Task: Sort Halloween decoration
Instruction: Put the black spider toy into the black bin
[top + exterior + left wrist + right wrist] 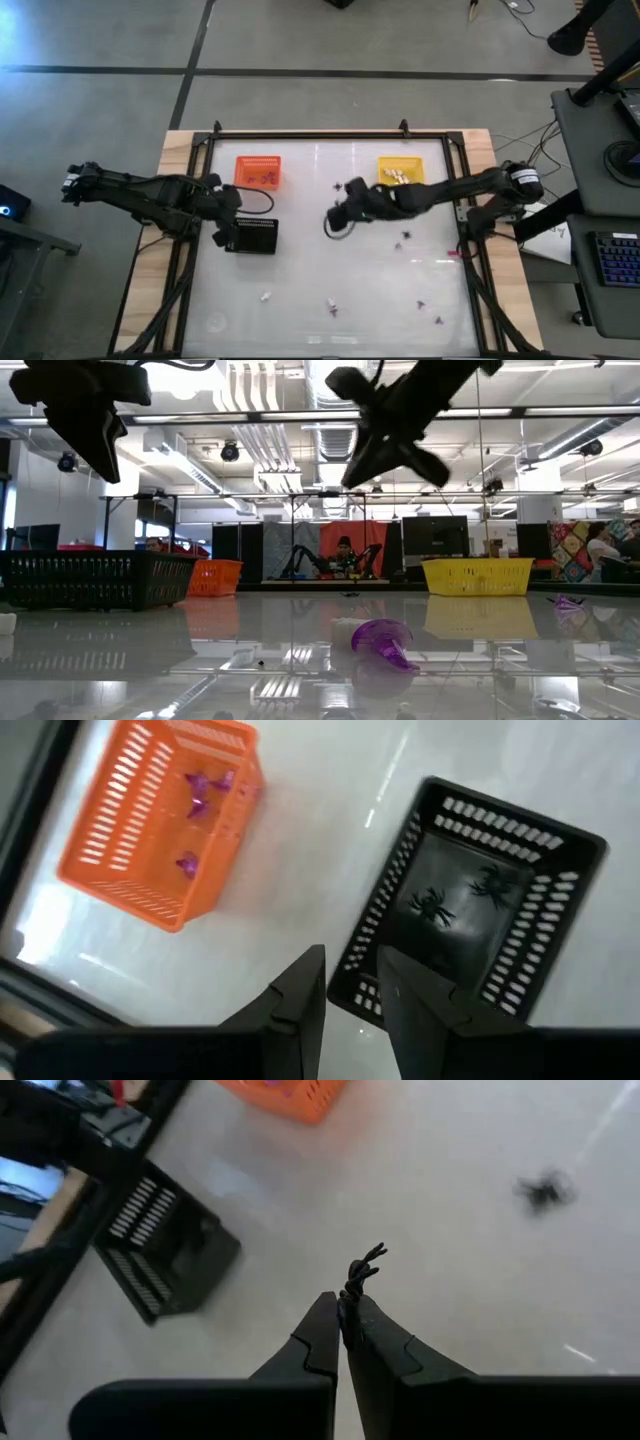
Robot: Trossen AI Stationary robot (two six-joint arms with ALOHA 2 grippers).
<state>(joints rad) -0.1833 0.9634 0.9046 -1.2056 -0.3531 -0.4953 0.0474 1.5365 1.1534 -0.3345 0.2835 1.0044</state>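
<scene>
The right claw (345, 1320), raised over the middle of the surface (300, 270), pinches a black spider (362, 1268) by only its legs, so it may slip out before reaching the black basket (253, 236), where the left claw (352, 985) hovers slightly spread.

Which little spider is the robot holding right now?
Find the right gripper above the table's middle, between the black basket and yellow basket. The black spider sticks out of its shut fingertips, the only trinket off the table.
</scene>
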